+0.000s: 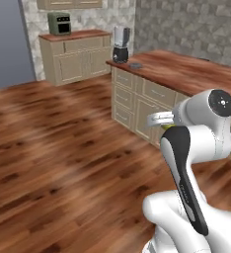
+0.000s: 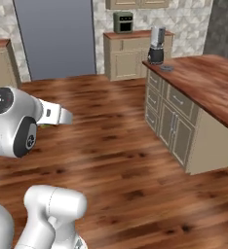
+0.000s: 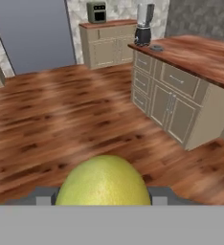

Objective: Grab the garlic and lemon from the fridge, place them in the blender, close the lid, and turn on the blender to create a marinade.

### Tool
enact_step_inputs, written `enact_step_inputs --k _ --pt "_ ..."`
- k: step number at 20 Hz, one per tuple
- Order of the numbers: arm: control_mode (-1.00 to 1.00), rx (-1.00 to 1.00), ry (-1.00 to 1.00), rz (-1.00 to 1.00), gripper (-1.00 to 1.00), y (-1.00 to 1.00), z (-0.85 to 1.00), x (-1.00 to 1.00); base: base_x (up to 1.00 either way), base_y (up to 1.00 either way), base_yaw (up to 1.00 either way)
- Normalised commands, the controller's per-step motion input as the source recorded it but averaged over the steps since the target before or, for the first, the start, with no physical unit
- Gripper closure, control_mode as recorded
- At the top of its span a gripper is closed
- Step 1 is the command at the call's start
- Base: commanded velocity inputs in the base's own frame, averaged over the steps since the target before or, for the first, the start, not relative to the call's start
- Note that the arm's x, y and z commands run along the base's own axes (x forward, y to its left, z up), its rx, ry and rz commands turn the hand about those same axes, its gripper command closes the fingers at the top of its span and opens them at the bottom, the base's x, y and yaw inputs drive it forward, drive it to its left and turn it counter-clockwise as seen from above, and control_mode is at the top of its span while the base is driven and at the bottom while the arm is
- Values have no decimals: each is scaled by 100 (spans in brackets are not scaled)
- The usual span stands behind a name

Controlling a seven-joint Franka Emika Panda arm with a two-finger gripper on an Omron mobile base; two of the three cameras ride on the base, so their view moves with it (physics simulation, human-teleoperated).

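One of two items was in hand: the lemon (image 3: 103, 181) sat between the fingers of the gripper (image 3: 103, 194), jaws spread wide around it and closed on its sides, hand view showing the fruit right up against the camera. A sliver of yellow-green showed at the hand in the left base view too. Garlic wasn't visible anywhere, so I couldn't tell whether it had already gone into the jar or was left in the fridge.

The blender (image 3: 143, 25) stood at the far end of the wooden counter (image 2: 208, 82), jar open on top, and the lid (image 3: 157, 48) lay on the counter just beside it to the right. My read: lemon drop-in, lid on and knob turn were all still to do, maybe the garlic fetch as well.

Plenty of open floor (image 1: 63, 148) between the robot and the blender, nothing lying on it. Main edge to mind was the counter's near corner and the drawer fronts (image 2: 177, 114) along the right; the approach likely needed to stay left of those. A small green oven (image 2: 123, 22) sat on the far cabinet (image 2: 130, 58), well apart from the blender
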Motion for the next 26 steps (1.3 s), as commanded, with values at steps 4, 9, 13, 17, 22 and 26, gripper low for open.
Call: enact_step_inputs --k 4,9,13,17,22,26 --pt "100 0 0 0 100 0 0 0 100 51 -40" --pt "100 0 0 0 100 0 0 0 100 46 -41" --pt "100 0 0 0 100 0 0 0 100 53 -41" --pt "100 0 0 0 100 0 0 0 100 57 -39" --pt "100 0 0 0 100 0 0 0 100 66 -36" --pt "100 0 0 0 100 0 0 0 100 75 -31"
